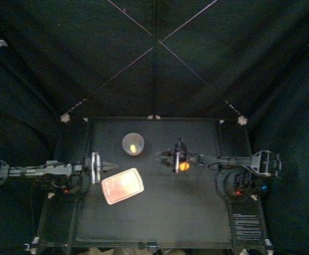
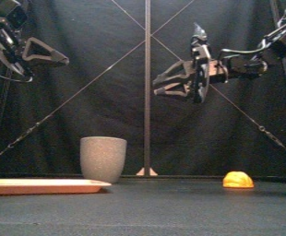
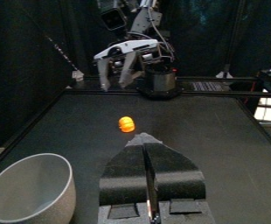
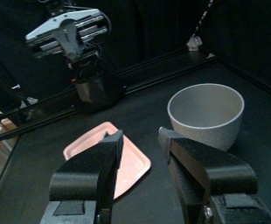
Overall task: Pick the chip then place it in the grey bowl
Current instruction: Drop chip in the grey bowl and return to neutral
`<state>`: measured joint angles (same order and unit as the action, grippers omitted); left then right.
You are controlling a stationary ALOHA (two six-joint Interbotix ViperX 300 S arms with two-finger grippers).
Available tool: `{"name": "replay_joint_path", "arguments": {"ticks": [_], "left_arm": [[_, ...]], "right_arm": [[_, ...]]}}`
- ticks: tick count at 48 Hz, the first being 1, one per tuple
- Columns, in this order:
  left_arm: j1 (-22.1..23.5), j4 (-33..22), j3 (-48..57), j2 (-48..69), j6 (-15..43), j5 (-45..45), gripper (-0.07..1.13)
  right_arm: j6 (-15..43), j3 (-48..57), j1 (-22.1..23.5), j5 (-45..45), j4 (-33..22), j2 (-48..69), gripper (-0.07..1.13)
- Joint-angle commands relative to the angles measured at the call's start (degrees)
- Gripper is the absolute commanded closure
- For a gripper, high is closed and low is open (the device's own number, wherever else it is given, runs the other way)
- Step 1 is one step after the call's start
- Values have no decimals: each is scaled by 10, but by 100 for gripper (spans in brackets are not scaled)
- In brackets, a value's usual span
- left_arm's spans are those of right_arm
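Presently: task essentially done, the chip in the bowl as far as the top view shows.

- Chip (image 2: 238, 180): small yellow piece, lying in the grey bowl, not in any grasp. The orange piece on the bench (image 2: 171, 207) toward the right side is another object.
- Grey bowl (image 2: 102, 159): upright, left of centre, with the chip inside. What shows of its interior in the wrist views looks empty; the top view shows the yellow chip inside it.
- Right end effector (image 4: 141, 136): jaws spread, holding nothing. The top view puts it roughly over the orange piece; the front view shows it high above the bench, well clear of the orange piece.
- Left end effector (image 3: 148, 149): jaws pressed together, empty, raised at the left side; that arm appears to be resting.
- Pink tray (image 2: 41, 186): flat on the bench at front left, near the bowl; not part of this task.

Judgement on remaining work, all of it: draw the right arm back and close its jaws.
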<state>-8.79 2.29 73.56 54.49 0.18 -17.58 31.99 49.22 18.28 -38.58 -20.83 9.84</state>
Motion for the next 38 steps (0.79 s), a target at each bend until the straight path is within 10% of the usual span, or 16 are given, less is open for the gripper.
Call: {"name": "replay_joint_path", "arguments": {"ticks": [1, 38], "left_arm": [[-13, 1, -11, -3, 1, -13, 100], [-42, -27, -8, -3, 0, -33, 100]], "right_arm": [[-1, 26, -15, -8, 3, 42, 27], [-1, 54, -71, -7, 1, 52, 43]]}}
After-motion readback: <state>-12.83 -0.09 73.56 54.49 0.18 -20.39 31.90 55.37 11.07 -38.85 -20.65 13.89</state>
